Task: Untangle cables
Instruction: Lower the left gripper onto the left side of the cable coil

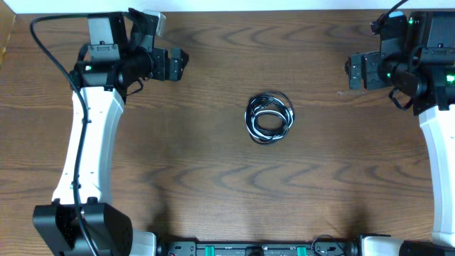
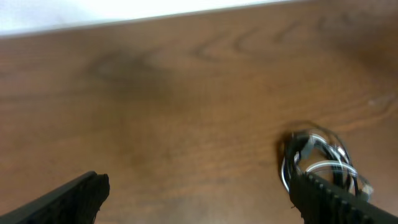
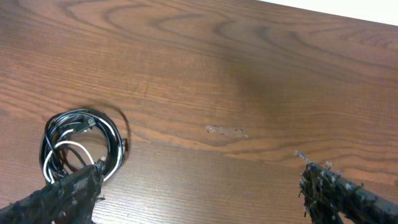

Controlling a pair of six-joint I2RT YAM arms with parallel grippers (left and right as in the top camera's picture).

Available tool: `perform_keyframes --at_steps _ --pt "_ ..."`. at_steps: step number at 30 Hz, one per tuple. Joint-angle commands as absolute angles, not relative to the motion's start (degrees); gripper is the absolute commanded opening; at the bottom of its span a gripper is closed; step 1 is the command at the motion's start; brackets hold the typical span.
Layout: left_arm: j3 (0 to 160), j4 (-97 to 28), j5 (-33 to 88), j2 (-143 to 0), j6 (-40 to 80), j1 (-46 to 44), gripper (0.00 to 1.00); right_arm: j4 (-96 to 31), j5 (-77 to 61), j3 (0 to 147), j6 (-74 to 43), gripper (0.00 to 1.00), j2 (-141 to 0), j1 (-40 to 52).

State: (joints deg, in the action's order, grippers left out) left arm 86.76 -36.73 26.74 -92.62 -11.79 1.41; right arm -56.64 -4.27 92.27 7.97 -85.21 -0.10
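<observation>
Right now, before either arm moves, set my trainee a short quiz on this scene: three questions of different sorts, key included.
1. Multiple choice: where on the table does the cable bundle lie? A) near the middle; B) in the far left corner; C) at the near edge.
2. Fill in: the left gripper and the right gripper both have their jaws ___.
3. True or false: the right gripper is touching the cable bundle.
Key: 1 A; 2 open; 3 false, since the right gripper is well apart from the cable bundle.
</observation>
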Motion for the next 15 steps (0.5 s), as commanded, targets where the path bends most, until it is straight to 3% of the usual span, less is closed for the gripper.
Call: perform_keyframes --at_steps 1,11,15 --pt "86.41 -40.23 27.88 -94.24 -11.07 1.52 0.98 -57.49 -4.21 93.3 7.38 0.99 -84.62 0.05" --pt "86.41 -45.91 30.06 -95.48 -7.86 1.21 0.97 -58.04 -7.68 93.3 8.58 0.99 -84.62 0.1" --pt "86.41 -47.0 28.14 -95.53 -11.97 -2.35 0.98 -58.13 -7.68 93.3 9.5 0.99 -84.9 0.1"
